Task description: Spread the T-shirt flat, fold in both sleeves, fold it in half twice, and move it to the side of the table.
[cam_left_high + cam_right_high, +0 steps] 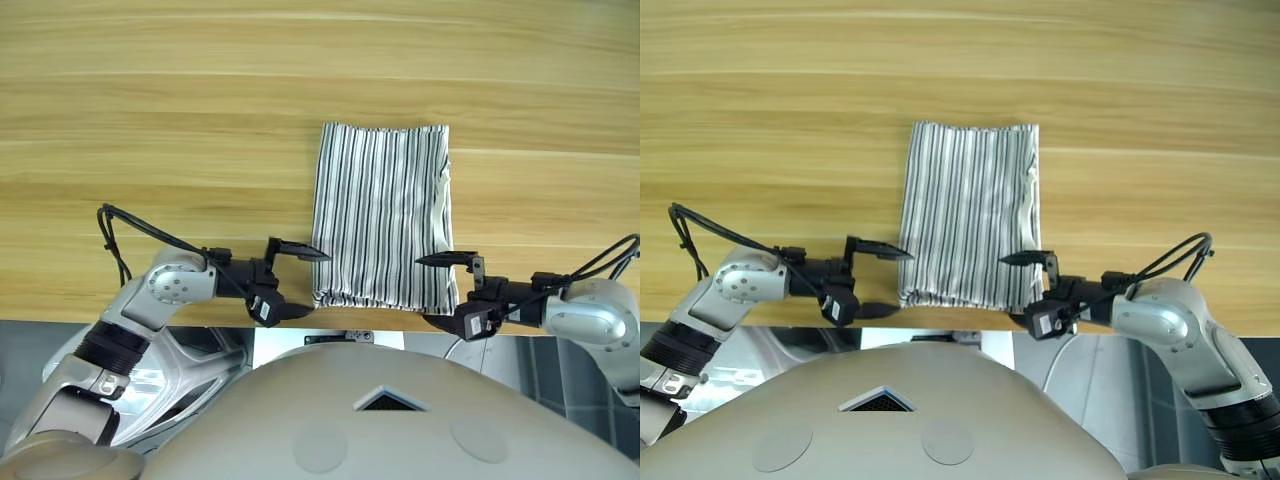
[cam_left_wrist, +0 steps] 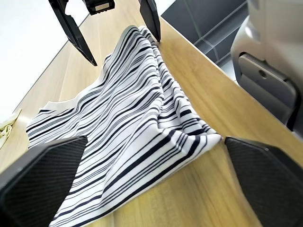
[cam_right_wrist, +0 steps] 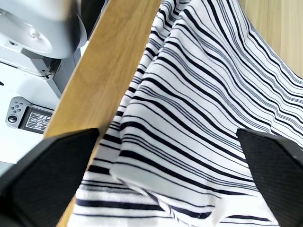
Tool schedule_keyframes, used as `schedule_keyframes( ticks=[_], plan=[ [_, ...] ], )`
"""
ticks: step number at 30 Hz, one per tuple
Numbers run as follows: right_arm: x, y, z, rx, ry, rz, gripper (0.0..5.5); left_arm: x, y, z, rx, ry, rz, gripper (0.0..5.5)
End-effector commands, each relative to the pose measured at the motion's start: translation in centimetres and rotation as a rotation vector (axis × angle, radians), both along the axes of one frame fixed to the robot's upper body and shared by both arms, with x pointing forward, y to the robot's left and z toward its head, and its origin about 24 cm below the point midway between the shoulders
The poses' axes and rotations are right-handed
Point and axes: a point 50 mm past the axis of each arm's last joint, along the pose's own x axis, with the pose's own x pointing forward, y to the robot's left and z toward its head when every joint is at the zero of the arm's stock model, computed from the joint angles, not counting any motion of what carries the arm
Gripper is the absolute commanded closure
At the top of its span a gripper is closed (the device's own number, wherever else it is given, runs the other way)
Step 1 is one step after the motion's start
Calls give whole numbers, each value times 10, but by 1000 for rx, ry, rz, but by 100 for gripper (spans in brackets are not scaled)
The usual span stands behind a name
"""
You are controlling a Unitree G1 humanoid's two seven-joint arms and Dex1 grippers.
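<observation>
Shirt (image 1: 381, 215) lies as a long strip by the table's (image 1: 150, 150) near edge — my left gripper (image 1: 318, 282) and right gripper (image 1: 421, 290) flank its near corners, fingers spread, empty, probably to pinch for halving.

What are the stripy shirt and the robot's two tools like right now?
T-shirt: folded into a narrow rectangle, lying on the table by its near edge.
Left tool: open, at the shirt's near left corner, gripping nothing.
Right tool: open, at the shirt's near right corner, gripping nothing.
</observation>
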Motion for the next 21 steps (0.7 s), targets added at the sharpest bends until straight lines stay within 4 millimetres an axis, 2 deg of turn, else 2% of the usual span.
schedule_keyframes(
  ticks=[1, 12, 21],
  plan=[
    [0, -15, -12, -135, 45, -43, 11, -2, 0, -6, 46, 16, -18, 10],
    [-3, -33, -8, -224, 77, -37, 11, -3, 6, -12, 97, 13, -22, 10],
    [-5, -53, 4, -268, 70, -59, 11, 2, 8, -17, 123, -10, -15, 10]
  ],
)
